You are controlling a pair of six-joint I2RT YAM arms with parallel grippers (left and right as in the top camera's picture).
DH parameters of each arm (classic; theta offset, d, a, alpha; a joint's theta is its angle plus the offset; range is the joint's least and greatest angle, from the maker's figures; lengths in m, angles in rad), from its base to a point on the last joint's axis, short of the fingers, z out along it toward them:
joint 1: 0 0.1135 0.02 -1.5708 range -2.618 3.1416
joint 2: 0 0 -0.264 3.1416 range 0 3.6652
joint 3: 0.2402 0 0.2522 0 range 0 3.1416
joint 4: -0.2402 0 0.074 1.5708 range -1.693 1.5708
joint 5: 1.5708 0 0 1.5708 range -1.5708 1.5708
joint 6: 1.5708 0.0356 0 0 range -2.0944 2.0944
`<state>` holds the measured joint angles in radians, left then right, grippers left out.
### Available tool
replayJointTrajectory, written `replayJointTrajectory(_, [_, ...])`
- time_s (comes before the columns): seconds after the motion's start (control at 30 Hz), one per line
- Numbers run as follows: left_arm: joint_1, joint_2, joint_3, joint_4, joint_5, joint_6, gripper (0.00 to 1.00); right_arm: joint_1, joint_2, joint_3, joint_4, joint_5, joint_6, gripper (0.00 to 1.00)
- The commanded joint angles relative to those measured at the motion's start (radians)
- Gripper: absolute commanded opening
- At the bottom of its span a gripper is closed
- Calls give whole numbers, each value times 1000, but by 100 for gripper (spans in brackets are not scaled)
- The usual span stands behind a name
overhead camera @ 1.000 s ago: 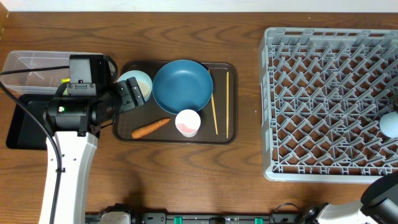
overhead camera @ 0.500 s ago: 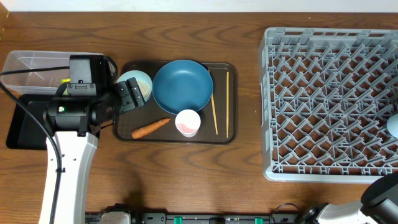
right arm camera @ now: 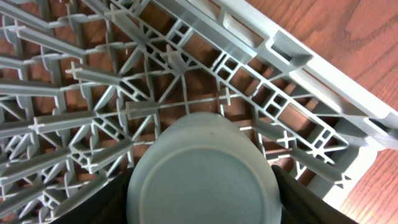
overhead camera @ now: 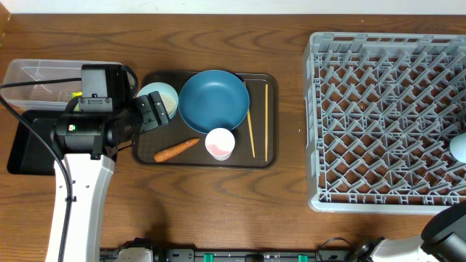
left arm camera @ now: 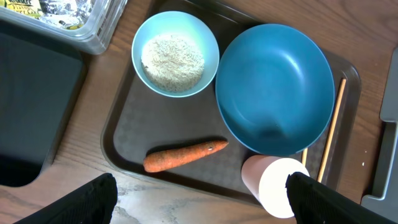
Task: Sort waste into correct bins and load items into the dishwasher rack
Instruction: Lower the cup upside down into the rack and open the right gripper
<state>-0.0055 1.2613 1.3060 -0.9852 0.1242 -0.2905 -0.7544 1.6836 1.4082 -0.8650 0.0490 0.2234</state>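
My left gripper (left arm camera: 202, 202) is open above the left side of the brown serving tray (overhead camera: 196, 161), with nothing between its fingers. Ahead of it lie the orange carrot (left arm camera: 185, 155), the pale pink cup (left arm camera: 277, 186), the small light blue bowl (left arm camera: 175, 55) filled with white rice, the large dark blue bowl (left arm camera: 273, 87) and two chopsticks (left arm camera: 331, 134). My right gripper (right arm camera: 202, 199) is shut on the upturned light blue cup (right arm camera: 202, 174), held over the grey dishwasher rack (right arm camera: 186, 74) near its corner. In the overhead view the cup (overhead camera: 459, 148) shows at the right edge.
The clear tub (overhead camera: 36, 76), holding a yellow-green wrapper (left arm camera: 37, 7), stands at the far left. The black tray (overhead camera: 25, 149) sits just in front of it, partly under my left arm. The rack (overhead camera: 386, 109) fills the right side of the table.
The light blue cup has shifted slightly to the right along the rack's right edge. The left arm has not moved.
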Motion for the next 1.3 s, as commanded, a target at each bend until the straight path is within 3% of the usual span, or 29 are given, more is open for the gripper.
replayJointTrajectory(0.0, [4, 7, 7, -5, -2, 9, 89, -3, -2, -31, 4, -53, 4, 58])
replayJointTrajectory(0.67, [4, 7, 7, -11, -2, 10, 89, -4, -3, -19, 52, -106, -3, 58])
replayJointTrajectory(0.9, [4, 7, 7, -13, -2, 10, 89, -4, -2, -19, 8, -23, -19, 59])
replayJointTrajectory(0.97, [4, 7, 7, -13, -2, 9, 89, -4, -2, -19, 9, -23, -18, 62])
replayJointTrajectory(1.07, [4, 7, 7, -16, -2, 10, 89, -4, -2, -19, 9, -23, -18, 79])
replayJointTrajectory(1.13, [5, 7, 7, -19, -2, 10, 89, -4, -2, -19, 8, -23, -18, 99])
replayJointTrajectory(1.27, [4, 7, 7, -21, -2, 10, 89, -4, -2, -19, 8, -24, -18, 99])
